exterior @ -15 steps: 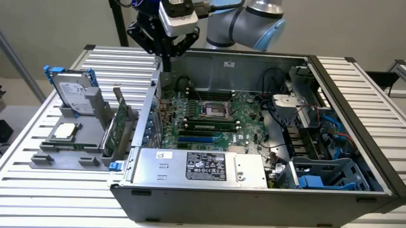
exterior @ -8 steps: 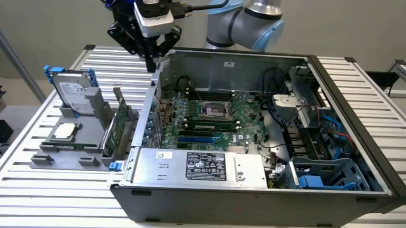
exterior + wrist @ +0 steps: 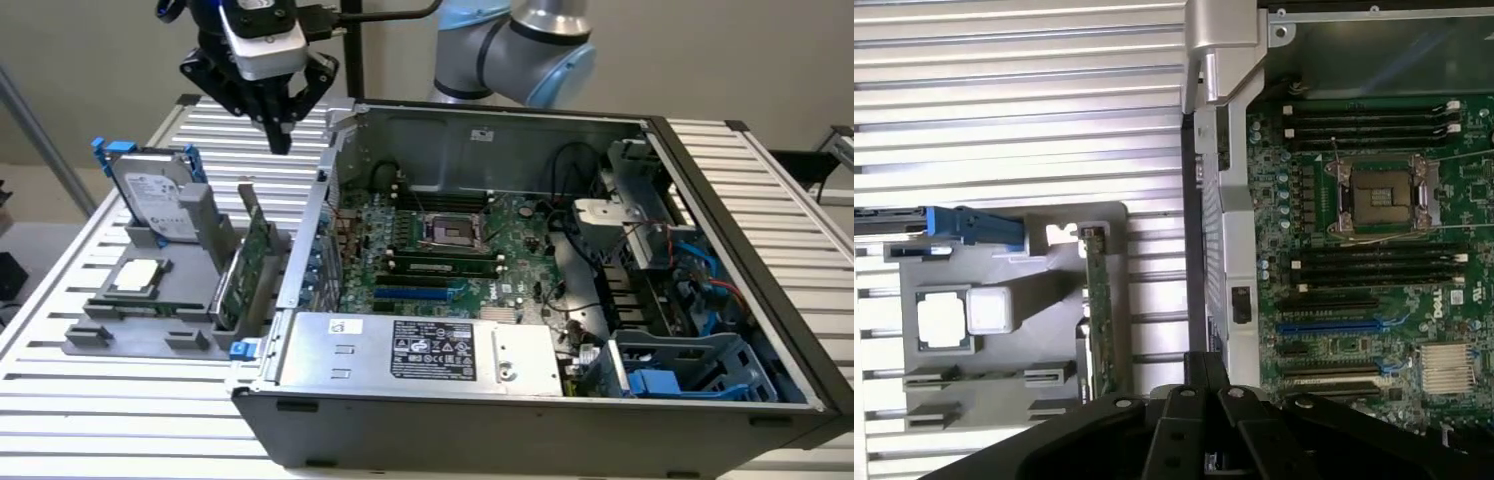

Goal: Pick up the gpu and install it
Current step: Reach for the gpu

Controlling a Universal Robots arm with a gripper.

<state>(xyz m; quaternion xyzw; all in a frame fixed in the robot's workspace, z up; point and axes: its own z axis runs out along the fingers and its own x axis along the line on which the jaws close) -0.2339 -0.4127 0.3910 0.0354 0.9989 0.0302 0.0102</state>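
Beside the case [image 3: 534,430]: one gpu [image 3: 248,268], one drive [image 3: 154,195].

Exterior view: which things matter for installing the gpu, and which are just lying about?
Job: gpu, pincer, motherboard, case.
Lying about: hard drive, processor.

Tight gap beside the case wall
The gpu [image 3: 247,268] stands upright just beside the computer case [image 3: 316,225] wall. The hard drive [image 3: 151,195] rises farther from the case, with open air above both.
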